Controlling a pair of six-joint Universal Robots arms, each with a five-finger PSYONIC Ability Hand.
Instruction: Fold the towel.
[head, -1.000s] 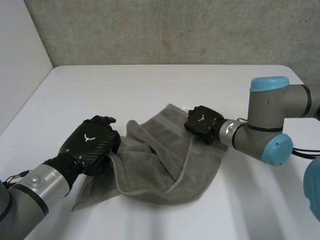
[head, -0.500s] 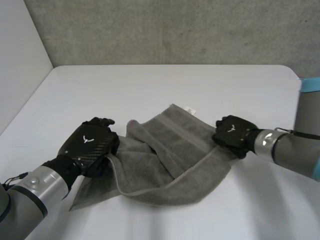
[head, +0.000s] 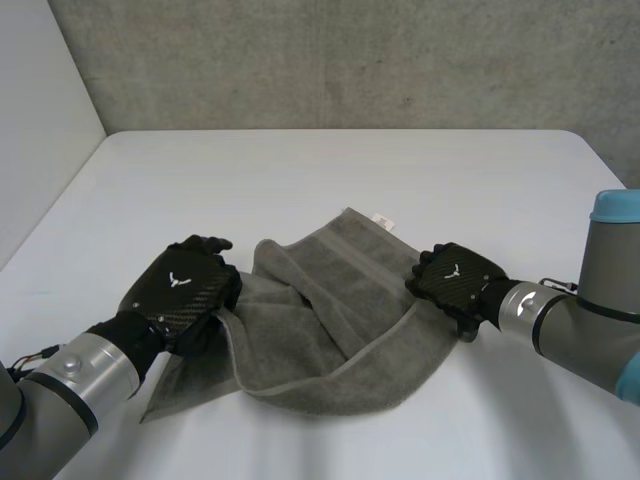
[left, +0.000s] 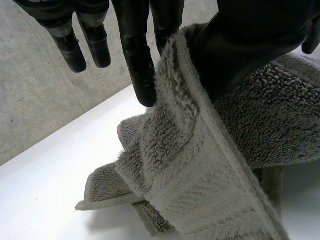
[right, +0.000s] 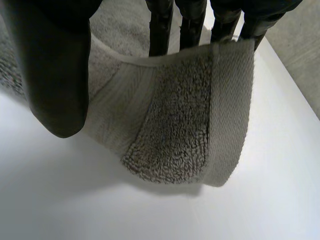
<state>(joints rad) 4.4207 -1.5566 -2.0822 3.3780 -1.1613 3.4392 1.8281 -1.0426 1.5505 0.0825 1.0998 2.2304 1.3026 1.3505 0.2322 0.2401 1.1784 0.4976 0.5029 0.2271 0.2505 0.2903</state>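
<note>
Left arm (head: 70, 375): comes in from the near left corner, low over the tabletop (head: 300, 170).
Left hand (head: 183, 290): back upward, at the left edge of the towel (head: 330, 310). In the left wrist view the thumb (left: 250, 45) and one finger (left: 140, 65) are clamped on a hemmed edge of the cloth, and the other fingers hang straight and free beside it.
Towel: grey terry, crumpled, on the near middle of the tabletop between the two hands. Just right of the left hand it bunches into a raised fold. Its near left corner lies flat below that hand. The middle sags in a slanting trough, and the near edge is rolled over.
Tag (head: 380, 219): small and white, at the towel's far corner.
Right hand (head: 455, 283): at the towel's right edge, back upward. In the right wrist view the thumb (right: 55, 75) and fingers (right: 160, 25) are pinched on the hemmed end, which hangs below them. Whether that end touches the tabletop I cannot tell.
Right arm (head: 575, 325): reaches in from the right, grey with a light-blue cap (head: 612, 205).
Wall (head: 350, 60): grey concrete beyond the far edge.
</note>
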